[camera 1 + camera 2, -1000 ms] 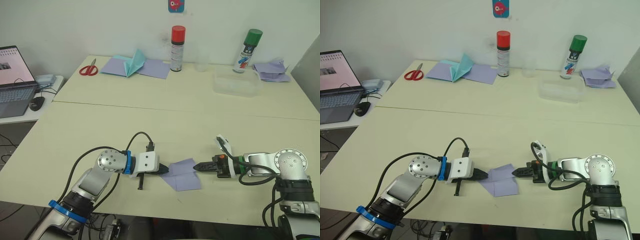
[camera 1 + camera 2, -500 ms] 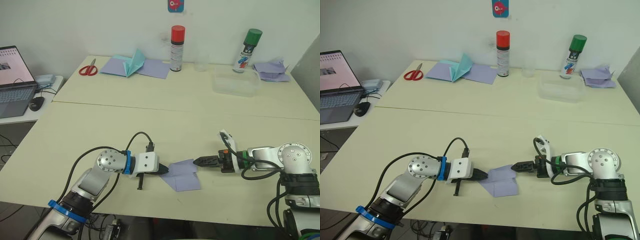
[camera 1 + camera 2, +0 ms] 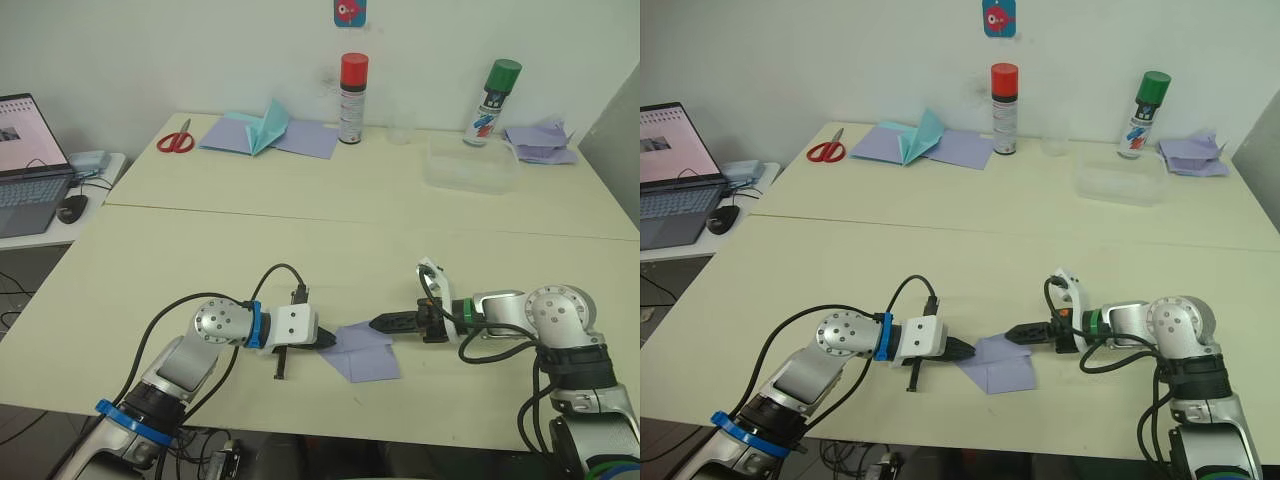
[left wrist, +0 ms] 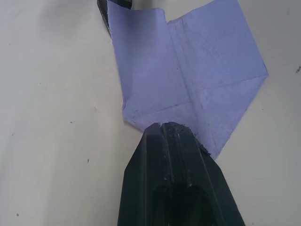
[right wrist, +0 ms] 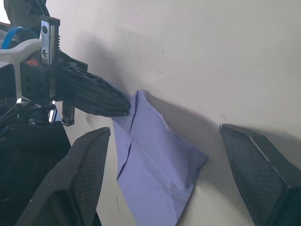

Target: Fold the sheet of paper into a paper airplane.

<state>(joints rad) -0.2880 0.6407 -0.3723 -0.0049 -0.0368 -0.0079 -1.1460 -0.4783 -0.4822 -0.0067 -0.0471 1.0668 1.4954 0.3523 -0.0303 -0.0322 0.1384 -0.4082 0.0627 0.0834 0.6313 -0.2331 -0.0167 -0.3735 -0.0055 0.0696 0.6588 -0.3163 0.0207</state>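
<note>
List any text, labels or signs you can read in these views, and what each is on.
No text can be read.
Red-capped spray can: label print too small to read.
Green-capped spray can: label graphics too blurred to read.
Blue sticker on the wall: a red figure, no words legible.
Laptop screen: content too small to read.
Sheet of paper, between the left pincer and right pincer: no print, only creases.

The sheet of paper (image 3: 362,351) is lying on the table (image 3: 330,240) at 6 o'clock, between left gripper (image 3: 327,341) at 9 and right gripper (image 3: 378,323) at 3. Scissors (image 3: 177,138) are sitting at 11 o'clock, a plastic tub (image 3: 472,167) at 1.
</note>
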